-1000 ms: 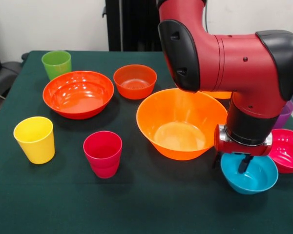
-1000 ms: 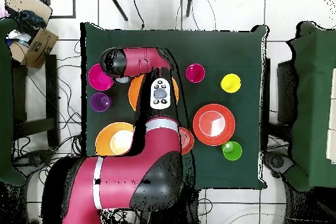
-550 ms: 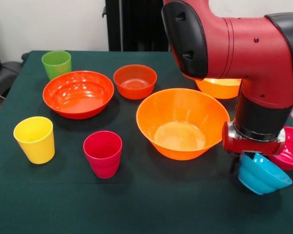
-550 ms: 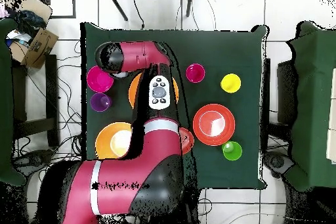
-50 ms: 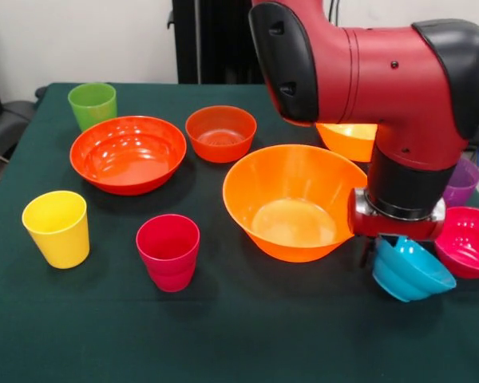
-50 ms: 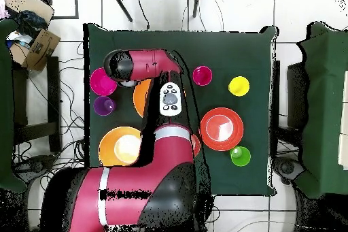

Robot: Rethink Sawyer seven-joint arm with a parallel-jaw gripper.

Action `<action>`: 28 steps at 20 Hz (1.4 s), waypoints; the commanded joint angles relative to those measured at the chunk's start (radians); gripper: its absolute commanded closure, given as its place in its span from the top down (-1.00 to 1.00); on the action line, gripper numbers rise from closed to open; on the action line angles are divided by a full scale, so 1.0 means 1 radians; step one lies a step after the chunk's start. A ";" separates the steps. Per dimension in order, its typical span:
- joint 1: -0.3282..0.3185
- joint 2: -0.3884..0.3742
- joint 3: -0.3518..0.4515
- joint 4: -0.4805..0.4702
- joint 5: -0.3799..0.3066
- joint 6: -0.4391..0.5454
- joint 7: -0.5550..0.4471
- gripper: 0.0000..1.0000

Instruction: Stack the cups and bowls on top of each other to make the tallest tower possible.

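My gripper (image 5: pixel 383 250) is shut on the rim of the small blue bowl (image 5: pixel 412 274). The bowl hangs tilted just above the cloth, between the large orange bowl (image 5: pixel 294 199) and the magenta bowl (image 5: pixel 468 242). A second large orange bowl (image 5: pixel 346 140) shows behind the arm, and the purple cup (image 5: pixel 461 182) stands at the right. The wide red-orange bowl (image 5: pixel 128 153), small red-orange bowl (image 5: pixel 220 132), green cup (image 5: pixel 93 104), yellow cup (image 5: pixel 56 227) and crimson cup (image 5: pixel 168 251) stand apart on the left. In the overhead view the arm (image 6: pixel 146 64) hides the blue bowl and the gripper. No tower stands.
The dark green table (image 5: pixel 247 335) has bare cloth along its front. In the overhead view the magenta bowl (image 6: pixel 103 81), purple cup (image 6: pixel 103 105) and one orange bowl (image 6: pixel 119 145) lie left of the arm. A cardboard box (image 6: pixel 41 45) sits off the table.
The blue bowl has come off the table in my gripper and now hangs tilted. Over the last half second it has shifted slightly towards the large orange bowl.
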 commanded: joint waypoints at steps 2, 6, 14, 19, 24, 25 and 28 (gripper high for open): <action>-0.021 -0.088 0.110 0.130 -0.033 0.028 -0.122 -1.00; -0.016 -0.138 0.098 0.161 -0.012 0.050 -0.068 -1.00; -0.079 -0.307 0.149 0.357 0.061 0.044 -0.068 -1.00; -0.150 -0.367 0.228 0.447 0.081 -0.002 -0.122 -1.00; -0.177 -0.424 0.221 0.533 0.049 0.021 -0.113 -1.00; -0.189 -0.435 0.223 0.554 0.042 0.017 -0.120 -1.00; -0.218 -0.457 0.218 0.599 0.011 0.011 -0.141 -1.00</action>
